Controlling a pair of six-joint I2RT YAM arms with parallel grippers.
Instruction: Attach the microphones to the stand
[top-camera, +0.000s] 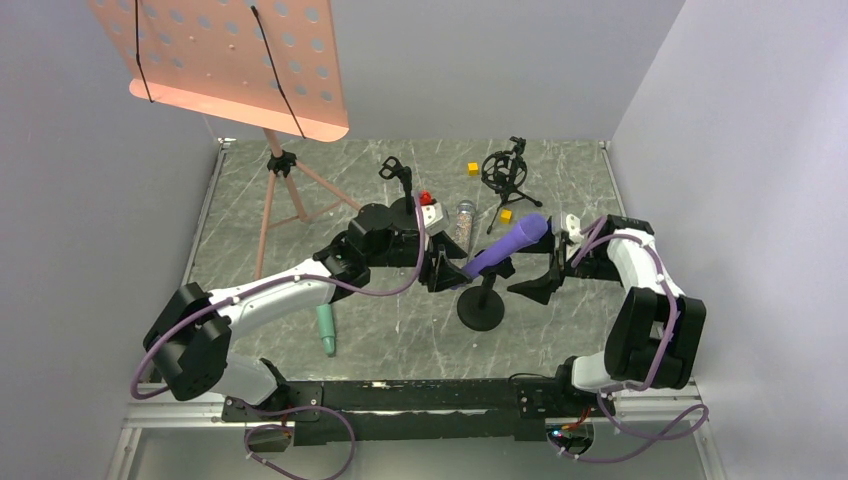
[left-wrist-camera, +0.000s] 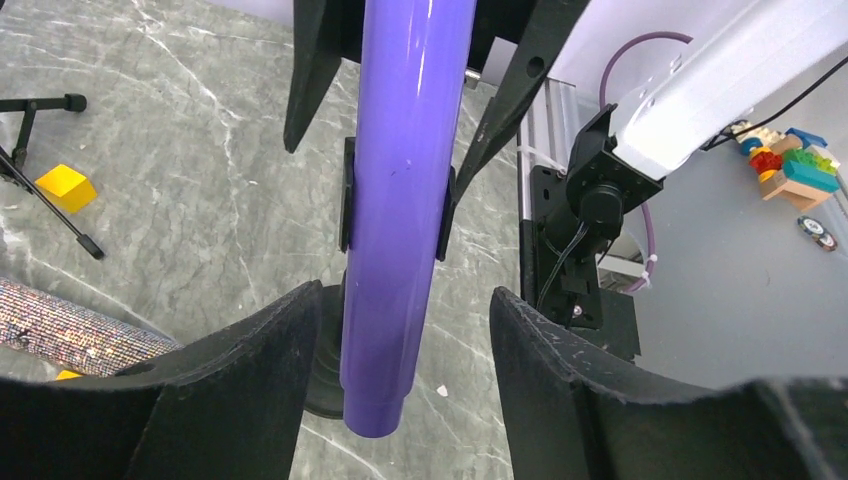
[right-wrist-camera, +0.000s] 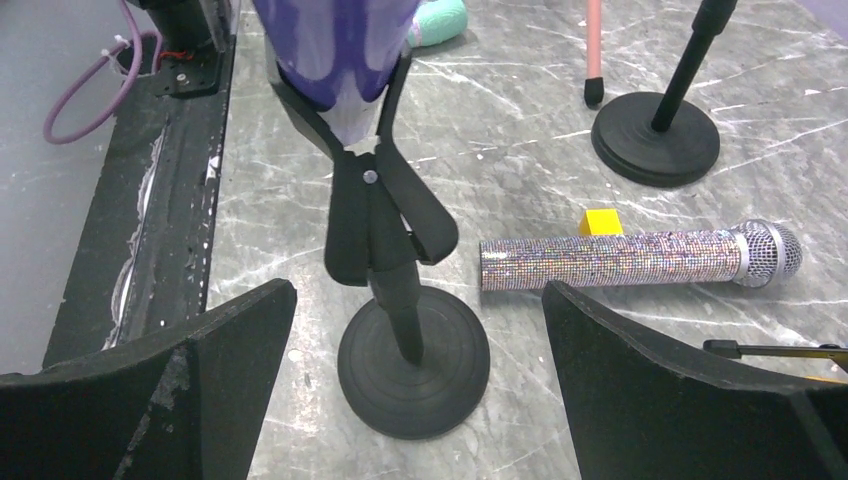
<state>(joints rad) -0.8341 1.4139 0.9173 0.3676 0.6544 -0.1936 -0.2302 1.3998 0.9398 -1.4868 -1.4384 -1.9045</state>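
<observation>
While the glossy purple stick microphone (left-wrist-camera: 405, 200) sits in the clip (right-wrist-camera: 372, 215) of the black round-based stand (right-wrist-camera: 413, 375), left pincer (left-wrist-camera: 400, 300) straddles its tail, released, gaps both sides. Right pincer (right-wrist-camera: 417, 290) gapes wide beside the stand.

Judgement: back the left straight off, no brushing.

Head cut off in wrist views; clip seating depth unclear.

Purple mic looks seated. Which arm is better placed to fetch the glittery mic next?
Probably right: the open right gripper faces the glittery mic lying free beyond the stand, while the open left gripper straddles the purple mic and must back off first.
</observation>
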